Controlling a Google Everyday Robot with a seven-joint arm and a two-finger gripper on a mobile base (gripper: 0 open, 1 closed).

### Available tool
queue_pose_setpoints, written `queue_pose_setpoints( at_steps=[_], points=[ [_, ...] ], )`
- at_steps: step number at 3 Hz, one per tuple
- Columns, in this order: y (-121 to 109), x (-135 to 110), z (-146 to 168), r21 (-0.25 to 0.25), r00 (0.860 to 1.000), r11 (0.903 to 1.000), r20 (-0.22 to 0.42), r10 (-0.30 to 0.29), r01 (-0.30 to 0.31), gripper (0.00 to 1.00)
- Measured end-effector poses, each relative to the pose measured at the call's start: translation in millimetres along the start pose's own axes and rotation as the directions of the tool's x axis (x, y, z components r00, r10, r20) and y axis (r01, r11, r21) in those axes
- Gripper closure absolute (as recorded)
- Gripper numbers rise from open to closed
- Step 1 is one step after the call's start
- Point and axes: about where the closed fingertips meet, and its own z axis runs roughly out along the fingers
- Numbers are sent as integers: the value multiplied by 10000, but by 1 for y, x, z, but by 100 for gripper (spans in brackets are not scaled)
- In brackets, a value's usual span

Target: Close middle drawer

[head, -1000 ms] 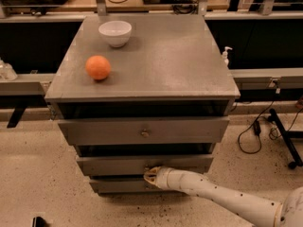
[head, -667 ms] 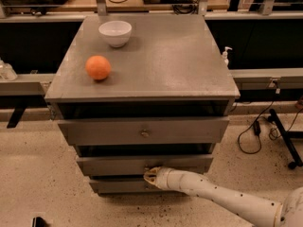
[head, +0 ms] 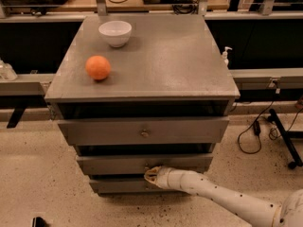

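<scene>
Single view, looking down on the front of the grey cabinet. My gripper (head: 151,174) is at the centre of the middle drawer (head: 106,165), touching or just short of the lower part of its front panel, where the knob sits; I cannot make out the knob apart from the gripper tip. Gripper width: cannot tell from this view. My white arm (head: 222,198) runs in from the lower right corner, low over the speckled floor (head: 33,174). The middle drawer is partly out, with a dark gap showing above its front. It sits between the top drawer (head: 94,132), which stands further out and shows its small knob (head: 144,134) at centre, and the bottom drawer (head: 118,186), just below my gripper. On the worktop (head: 180,60), a white bowl (head: 115,32) stands near the far left corner, and an orange (head: 98,67) lies near the left edge, closer to the front and apart from the bowl. Beyond the right edge of the worktop, a small pump bottle (head: 226,56) stands on a ledge. Black cables (head: 253,134) lie on the floor to the right.
</scene>
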Motion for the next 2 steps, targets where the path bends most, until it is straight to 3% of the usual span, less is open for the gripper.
queue_pose_setpoints(
  at_steps=[2],
  points=[
    [-2,8,0,-5,9999,10000,56,87,-87,100]
  ],
)
